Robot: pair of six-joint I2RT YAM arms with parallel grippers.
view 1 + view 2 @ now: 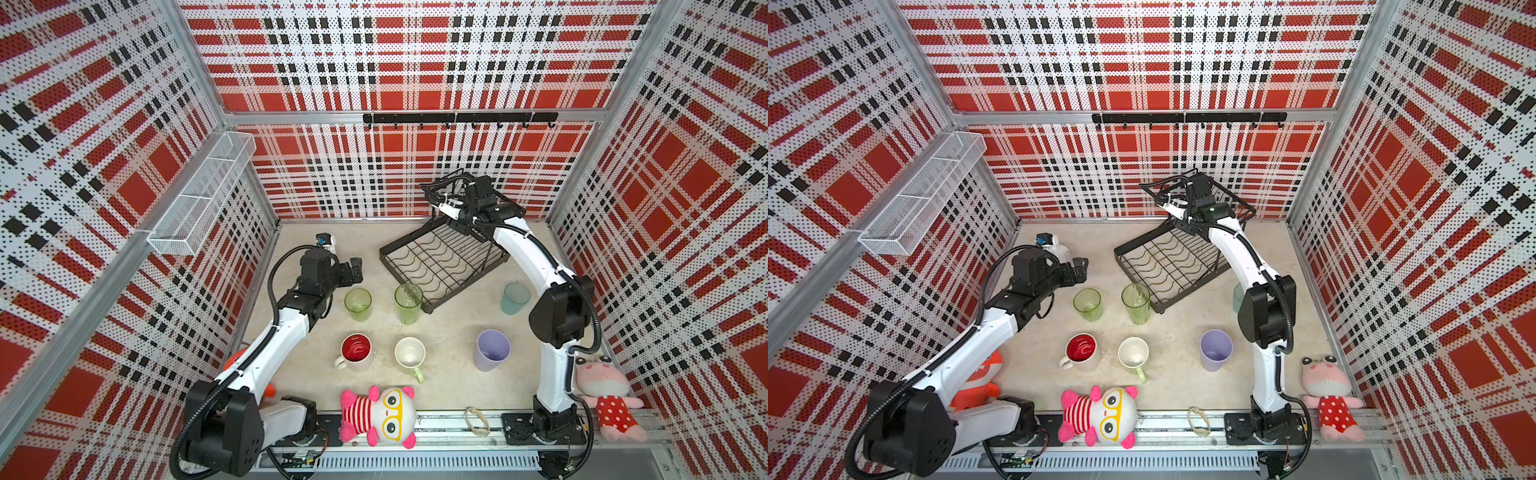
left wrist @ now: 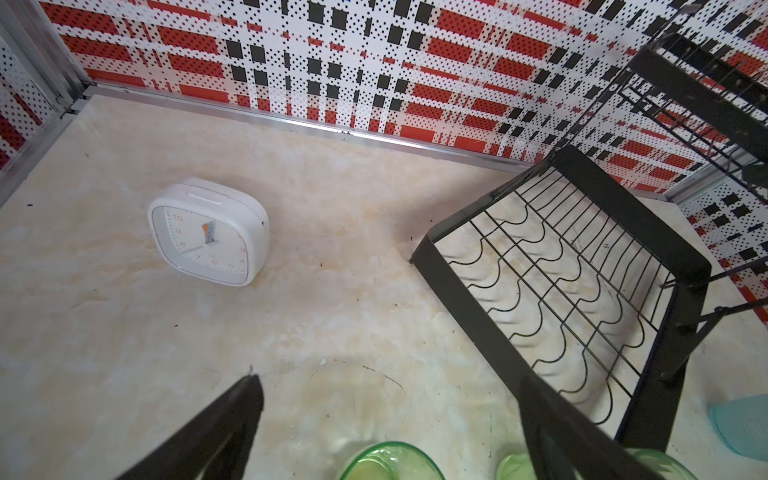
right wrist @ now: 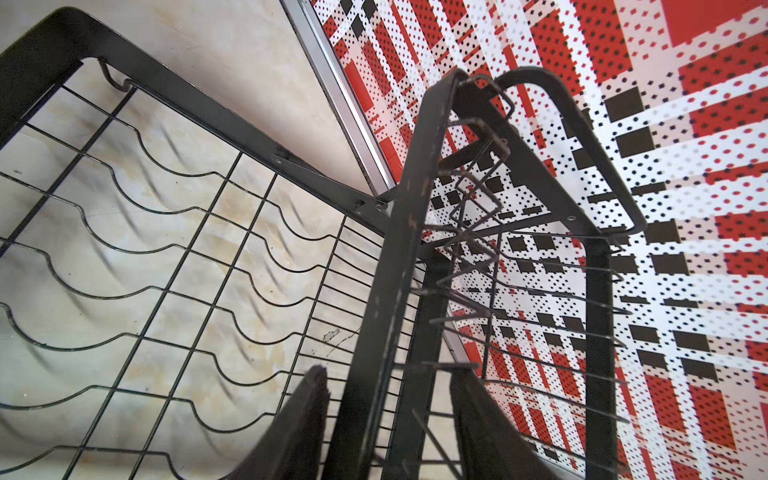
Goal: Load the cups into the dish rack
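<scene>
Front edge: plush owl (image 1: 380,415) in yellow glasses lies across the rail (image 1: 440,417).
Cups: all six stand mouth-up on the bench (image 1: 449,374), outside the rack: green tumbler (image 1: 358,303), second green tumbler (image 1: 408,302), white mug (image 1: 356,351) with red inside, pale green mug (image 1: 410,355), lavender tumbler (image 1: 492,349), teal cup (image 1: 515,297).
Rack: the dish rack (image 2: 631,216) sits back right, skewed to the walls, its near corner just beside the second green tumbler.
Open room: bare bench between the white clock (image 2: 208,232) and the rack.
Left tool (image 1: 352,271): jaws spread wide, holding nothing, above the bench just back of the green tumbler.
Right tool (image 3: 388,372): jaws half apart astride a frame bar of the upper basket (image 3: 598,311); whether they pinch it cannot be told.
Writing: orange numerals on the clock face.
</scene>
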